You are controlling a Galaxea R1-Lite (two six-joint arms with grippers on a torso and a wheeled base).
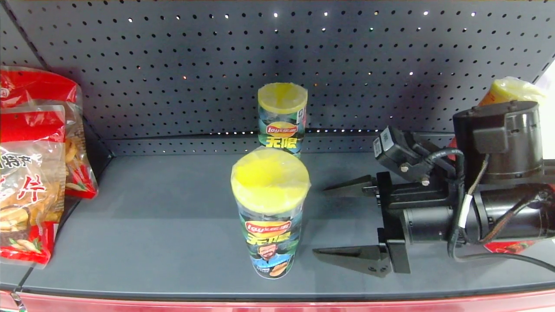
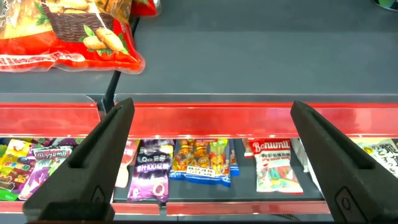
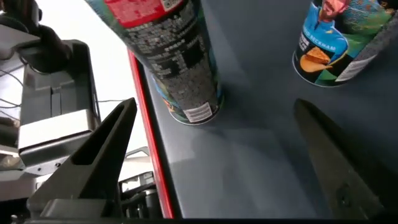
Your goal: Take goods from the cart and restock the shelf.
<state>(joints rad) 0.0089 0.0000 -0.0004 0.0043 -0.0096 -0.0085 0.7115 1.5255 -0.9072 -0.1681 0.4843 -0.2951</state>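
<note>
Two chip cans with yellow lids stand upright on the grey shelf (image 1: 164,225): a front can (image 1: 269,212) near the red lip and a rear can (image 1: 282,117) by the pegboard. My right gripper (image 1: 342,222) lies just right of the front can, open, with nothing between its fingers. In the right wrist view this gripper (image 3: 215,106) points at both cans, one (image 3: 180,56) beside the red lip and the other (image 3: 336,43) farther in. My left gripper (image 2: 211,106) is open in front of the shelf's red front edge (image 2: 205,118), holding nothing.
Red snack bags (image 1: 30,173) fill the shelf's left end, and they also show as the snack bags (image 2: 68,31) above the left gripper. A yellow-topped item (image 1: 511,89) sits behind the right arm. Packets (image 2: 199,162) line the lower shelf. Bare shelf lies left of the cans.
</note>
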